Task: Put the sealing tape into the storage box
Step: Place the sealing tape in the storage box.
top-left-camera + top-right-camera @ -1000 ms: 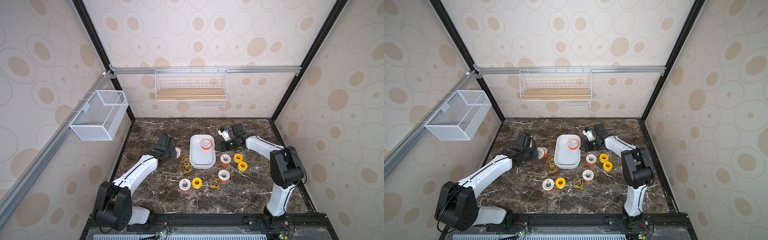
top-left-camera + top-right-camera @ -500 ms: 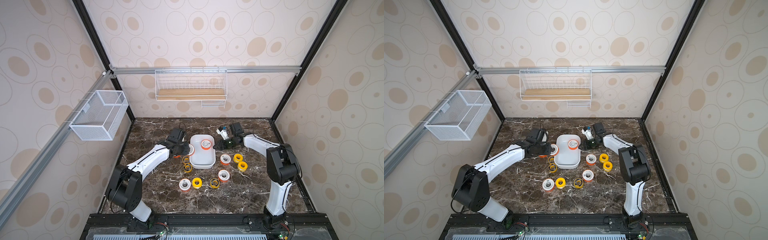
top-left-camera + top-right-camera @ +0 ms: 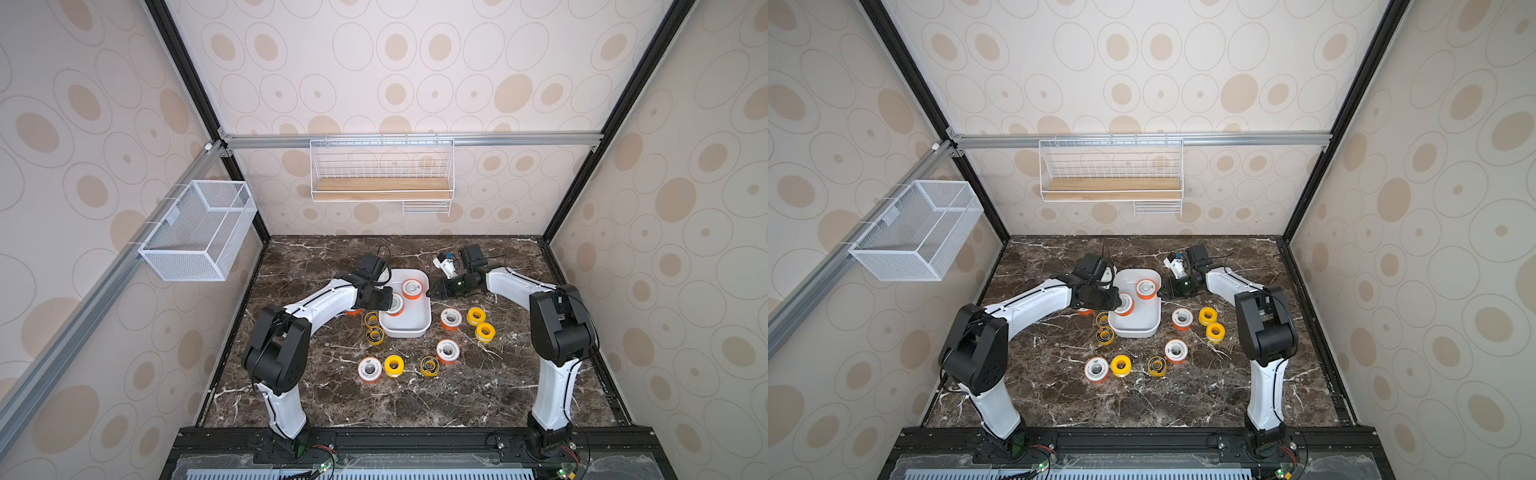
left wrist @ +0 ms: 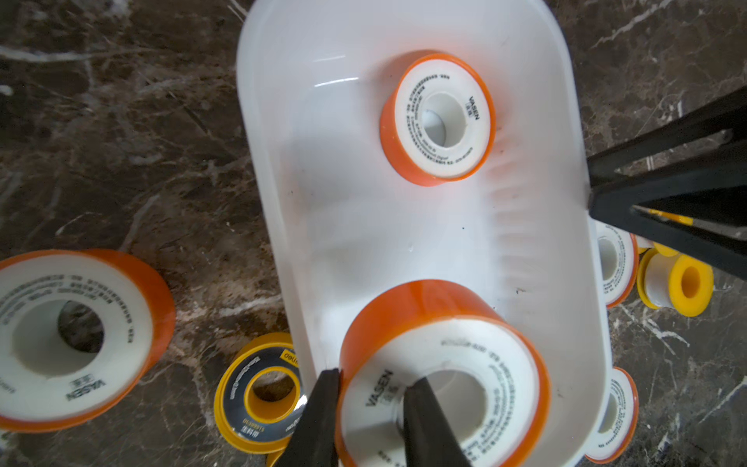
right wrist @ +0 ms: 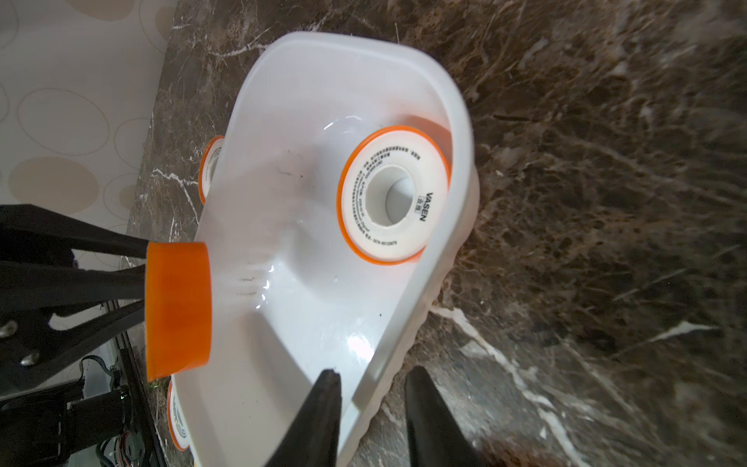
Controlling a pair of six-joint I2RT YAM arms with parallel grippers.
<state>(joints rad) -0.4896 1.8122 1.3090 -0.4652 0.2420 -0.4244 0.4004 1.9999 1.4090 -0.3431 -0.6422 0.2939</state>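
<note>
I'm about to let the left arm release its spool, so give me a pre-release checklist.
1. Grip: left gripper pinches the held spool, one finger in the core, one outside: ok.
2. Position: held spool hangs over the storage box: ok.
3. Landing spot bare; the spool already inside lies at the other end: ok.
4. Right gripper straddles the box rim, beside the drop path: ok.
5. Right gripper actually clamping the rim: not yet; whether it is closing, cannot tell.

We see orange spools (image 3: 451,319) with white faces, yellow spools (image 3: 476,316), some with dark ringed faces, a white box (image 3: 405,332), a brown white-veined table (image 3: 457,395) and beige oval-patterned walls (image 3: 395,83).
</note>
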